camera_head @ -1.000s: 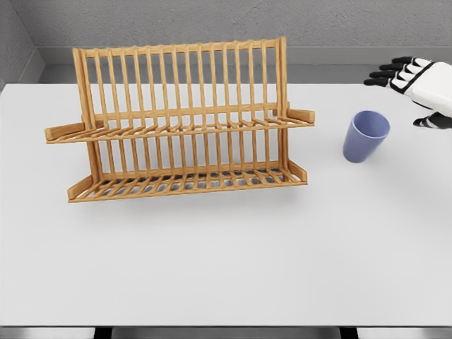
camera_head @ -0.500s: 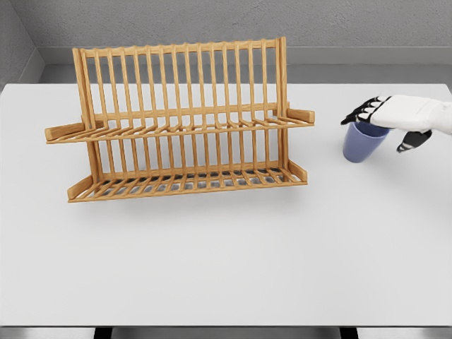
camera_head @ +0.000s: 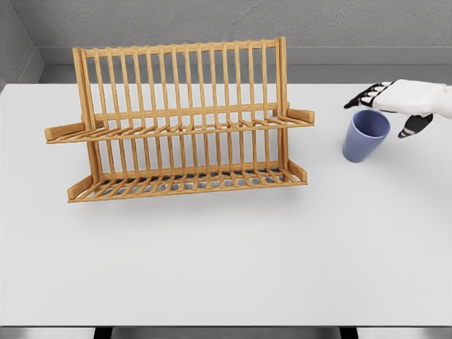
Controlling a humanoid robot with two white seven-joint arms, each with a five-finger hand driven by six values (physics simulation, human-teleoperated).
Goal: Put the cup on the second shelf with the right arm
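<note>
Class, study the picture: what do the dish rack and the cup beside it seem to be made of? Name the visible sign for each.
Dish rack: looks like light wood, perhaps bamboo, with a smooth, warm orange-brown finish and thin slats.
Cup: looks like matte plastic or glazed ceramic, in an even blue-violet with no pattern and no strong gleam; the render leaves it open.

White table (camera_head: 226, 268); grey wall (camera_head: 212, 21) behind.

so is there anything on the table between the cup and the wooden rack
No. In the head view, only bare white table lies between the blue cup and the rack.
</note>
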